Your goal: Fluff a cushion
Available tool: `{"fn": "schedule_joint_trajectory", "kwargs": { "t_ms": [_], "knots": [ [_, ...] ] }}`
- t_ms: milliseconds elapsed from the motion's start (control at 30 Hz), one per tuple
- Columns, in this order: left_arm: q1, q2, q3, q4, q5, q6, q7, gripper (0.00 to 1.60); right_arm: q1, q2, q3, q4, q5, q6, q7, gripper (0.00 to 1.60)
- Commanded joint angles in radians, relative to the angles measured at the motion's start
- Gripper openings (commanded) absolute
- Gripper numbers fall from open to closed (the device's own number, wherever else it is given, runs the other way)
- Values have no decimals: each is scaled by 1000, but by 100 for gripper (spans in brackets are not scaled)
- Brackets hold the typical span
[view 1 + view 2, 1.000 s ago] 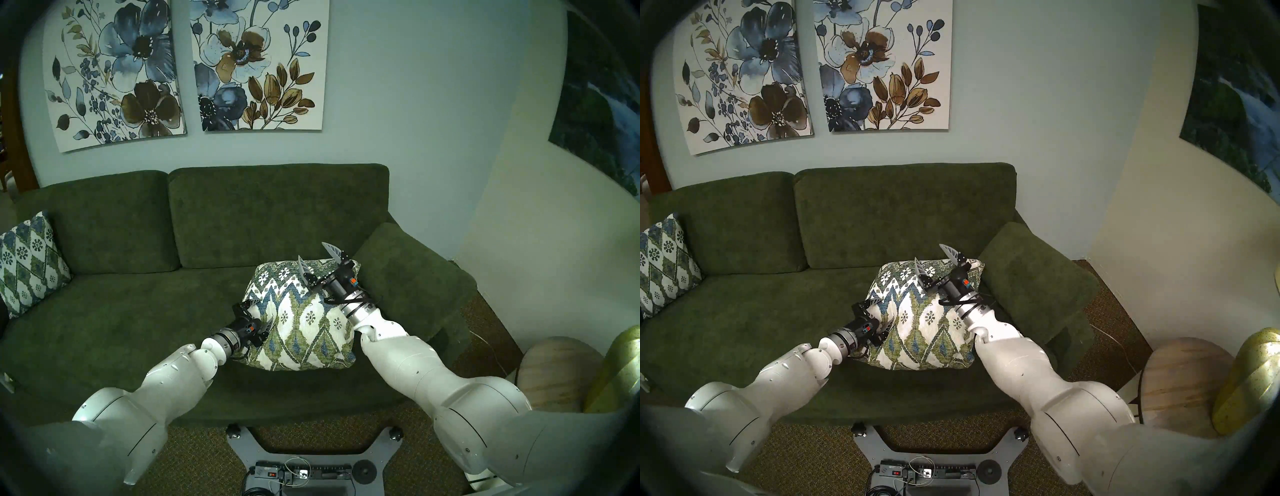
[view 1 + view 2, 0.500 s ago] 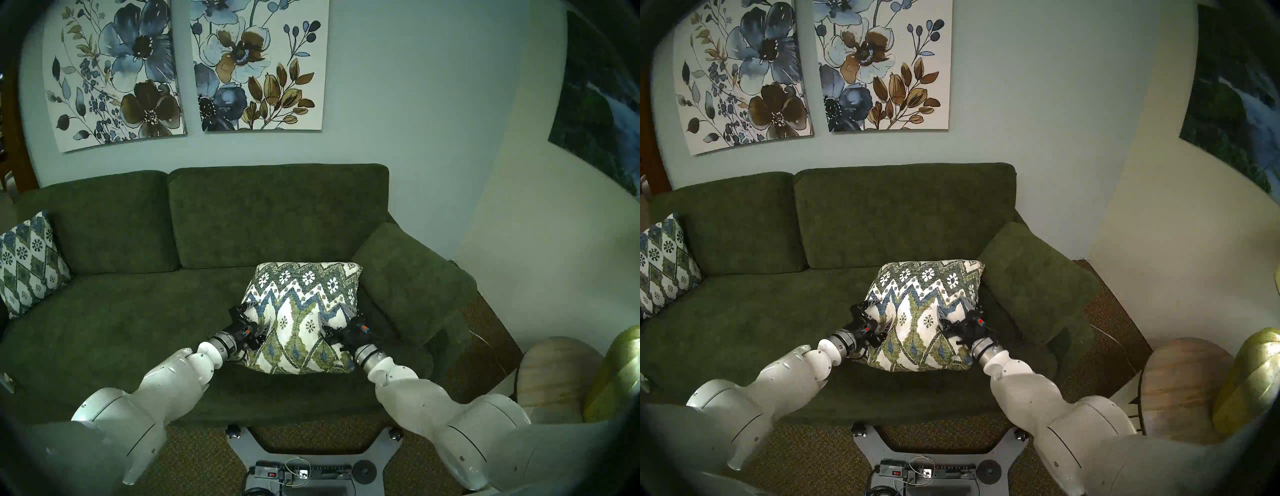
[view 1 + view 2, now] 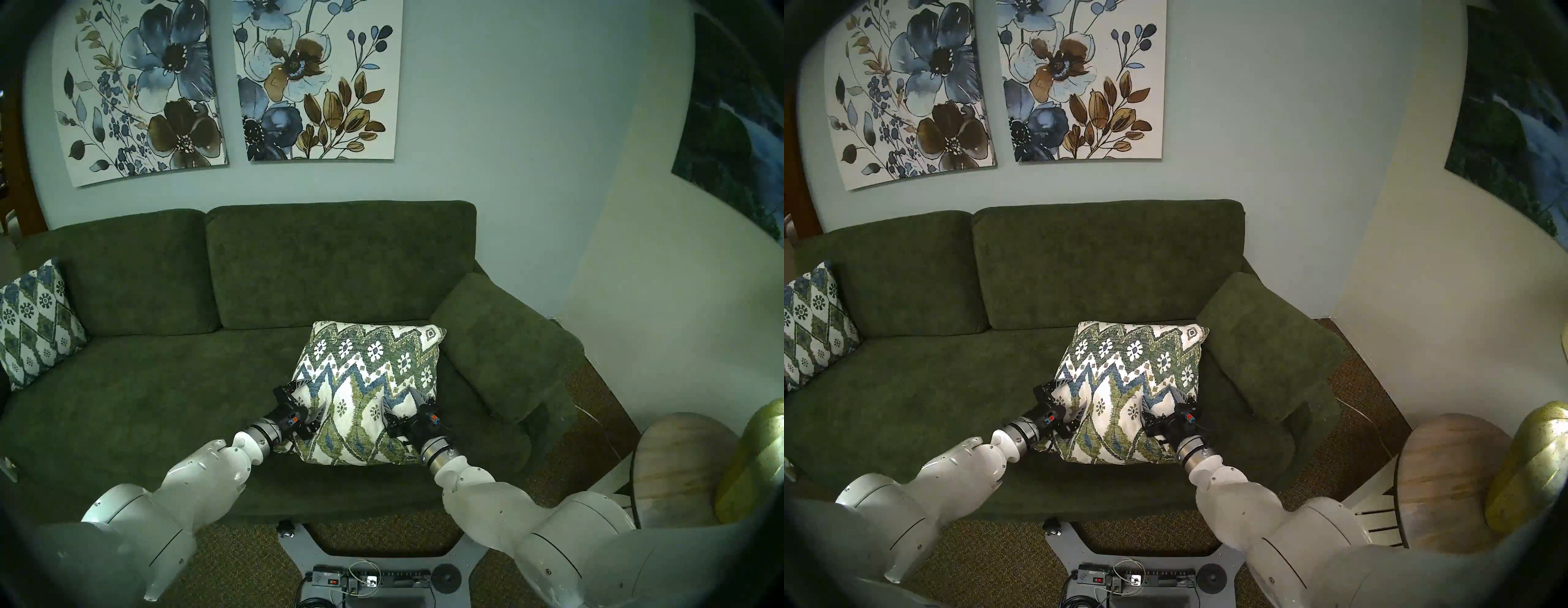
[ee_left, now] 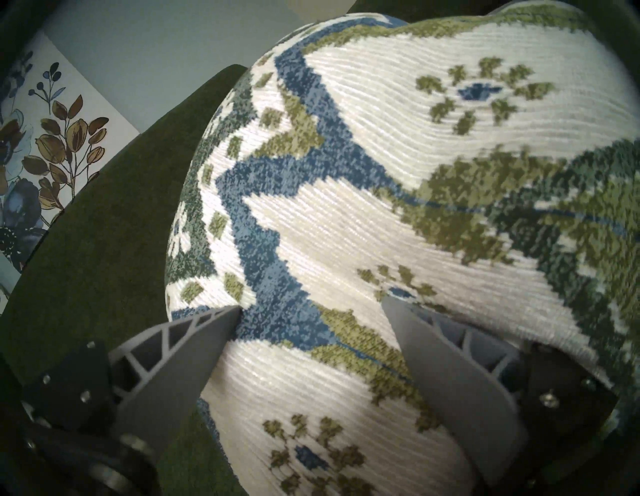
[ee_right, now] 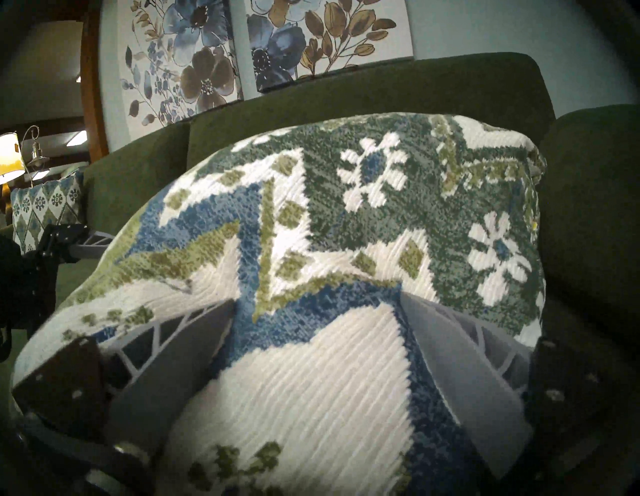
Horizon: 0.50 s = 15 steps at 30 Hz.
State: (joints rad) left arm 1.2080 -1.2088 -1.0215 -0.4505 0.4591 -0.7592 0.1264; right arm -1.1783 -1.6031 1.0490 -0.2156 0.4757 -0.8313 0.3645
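The cushion (image 3: 369,382), cream with olive and blue zigzags and flower medallions, lies on the green sofa's seat (image 3: 148,403) against the right armrest (image 3: 500,339). My left gripper (image 3: 309,399) is open at its near left edge, fingers spread and dug into the fabric. My right gripper (image 3: 405,401) is open too, pressed into the near right part. In the left wrist view the cushion (image 4: 381,156) bulges between the fingers of the left gripper (image 4: 311,304). The right wrist view shows the same cushion (image 5: 346,214) swelling through the right gripper (image 5: 318,299).
A smaller, bluer twin cushion (image 3: 36,322) leans at the sofa's left end. A round wooden side table (image 3: 679,458) carrying a gold object (image 3: 759,458) stands right of the armrest. My base with a power strip (image 3: 369,579) sits on the carpet below.
My right gripper dropped from above the cushion's far right corner and pushed, still open, into its near right side. Both arms then drew back slightly, and the cushion bunched and plumped up between them.
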Motion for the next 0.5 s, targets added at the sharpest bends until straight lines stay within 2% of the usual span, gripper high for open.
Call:
{"fn": "schedule_joint_trajectory", "kwargs": {
  "t_ms": [0, 200, 467],
  "knots": [
    [29, -9, 21, -31, 15, -36, -2, 160, -97, -27, -26, 58, -17, 41, -10, 160],
    [-22, 30, 2, -104, 14, -87, 31, 160, -97, -29, -23, 62, -6, 13, -30, 160],
    [-36, 78, -4, -182, 39, -138, 57, 160, -91, -37, -27, 66, 4, -9, -52, 160]
  ]
}}
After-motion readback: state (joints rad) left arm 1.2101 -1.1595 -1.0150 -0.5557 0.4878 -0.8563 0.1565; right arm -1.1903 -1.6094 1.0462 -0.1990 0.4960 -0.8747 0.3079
